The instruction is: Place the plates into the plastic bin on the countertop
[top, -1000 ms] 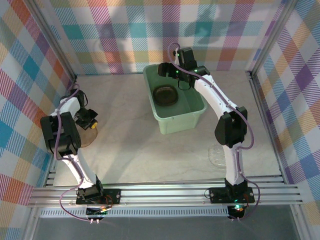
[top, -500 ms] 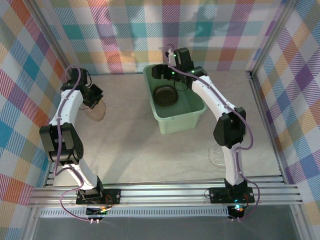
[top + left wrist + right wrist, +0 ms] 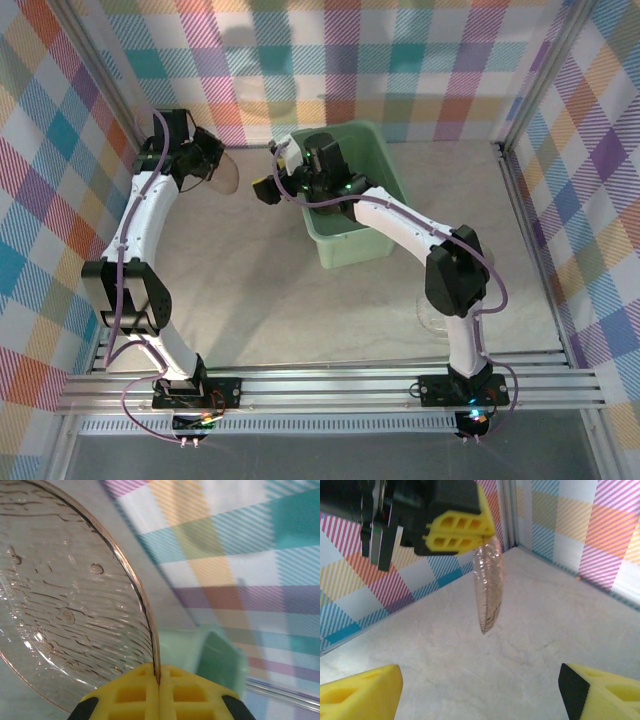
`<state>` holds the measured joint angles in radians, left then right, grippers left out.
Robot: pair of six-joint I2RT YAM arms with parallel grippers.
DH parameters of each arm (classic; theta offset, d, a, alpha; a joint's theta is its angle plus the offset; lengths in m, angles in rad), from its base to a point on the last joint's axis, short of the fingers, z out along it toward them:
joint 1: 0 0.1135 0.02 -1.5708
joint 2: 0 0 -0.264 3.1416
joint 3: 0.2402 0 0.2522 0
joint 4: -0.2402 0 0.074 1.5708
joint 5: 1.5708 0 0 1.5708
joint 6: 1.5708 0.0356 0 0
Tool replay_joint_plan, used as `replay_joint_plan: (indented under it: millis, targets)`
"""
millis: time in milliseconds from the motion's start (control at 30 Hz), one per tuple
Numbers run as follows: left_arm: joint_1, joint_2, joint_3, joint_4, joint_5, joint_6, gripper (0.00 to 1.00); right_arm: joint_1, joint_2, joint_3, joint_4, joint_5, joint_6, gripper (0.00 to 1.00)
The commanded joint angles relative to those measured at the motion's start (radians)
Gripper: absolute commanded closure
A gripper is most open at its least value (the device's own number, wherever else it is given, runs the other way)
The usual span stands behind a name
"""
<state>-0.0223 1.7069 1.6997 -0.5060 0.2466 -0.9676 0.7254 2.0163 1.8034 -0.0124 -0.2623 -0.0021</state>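
From above, the right arm lies across the bin (image 3: 350, 250) and hides the middle of its inside; part of a dark brown plate shows under the arm, with bare green on both sides of the arm. The right gripper (image 3: 265, 187) reaches past the bin's left rim, its jaws too small here to judge. At the back left, the left gripper (image 3: 210, 165) holds a plate (image 3: 228, 172) in the air above the bench (image 3: 260, 290), left of the bin. Another plate (image 3: 432, 310) lies on the bench at the near right, partly behind the right arm. In the left wrist view, the yellow fingers are closed on the plate's rim; the plate is cut off at the frame's edge, with the bin beyond it. In the right wrist view, the right gripper's jaws stand wide apart with nothing between them, and the plate hangs edge-on from the left gripper before the plaid wall (image 3: 560, 515).
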Motion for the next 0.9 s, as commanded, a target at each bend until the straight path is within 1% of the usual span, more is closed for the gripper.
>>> replay_joint_plan:
  millis: [0, 67, 133, 233, 367, 433, 567, 767, 867]
  targets:
    - [-0.017, -0.027, 0.049, 0.095, 0.058, -0.071, 1.00, 0.011, -0.011, 0.000, 0.158, 0.009, -0.088, 0.21]
    - [-0.027, -0.027, 0.064, 0.113, 0.070, -0.082, 1.00, 0.011, -0.004, -0.017, 0.219, 0.075, -0.089, 0.22]
    - [-0.034, -0.030, 0.073, 0.118, 0.079, -0.098, 1.00, 0.011, 0.002, -0.036, 0.277, 0.119, -0.130, 0.22]
    - [-0.052, -0.030, 0.088, 0.127, 0.091, -0.138, 1.00, 0.011, 0.029, -0.010, 0.280, 0.134, -0.143, 0.22]
    - [-0.075, -0.030, 0.113, 0.124, 0.081, -0.151, 1.00, 0.014, 0.046, -0.001, 0.315, 0.145, -0.150, 0.24]
    - [-0.077, -0.030, 0.114, 0.130, 0.089, -0.165, 1.00, 0.018, 0.058, 0.003, 0.325, 0.179, -0.157, 0.25]
    - [-0.082, -0.042, 0.103, 0.124, 0.086, -0.201, 1.00, 0.035, 0.094, 0.063, 0.286, 0.323, -0.161, 0.30]
    - [-0.084, -0.049, 0.099, 0.132, 0.078, -0.227, 1.00, 0.037, 0.131, 0.091, 0.303, 0.370, -0.122, 0.36]
    - [-0.084, -0.044, 0.103, 0.139, 0.089, -0.247, 1.00, 0.044, 0.149, 0.117, 0.299, 0.403, -0.113, 0.44]
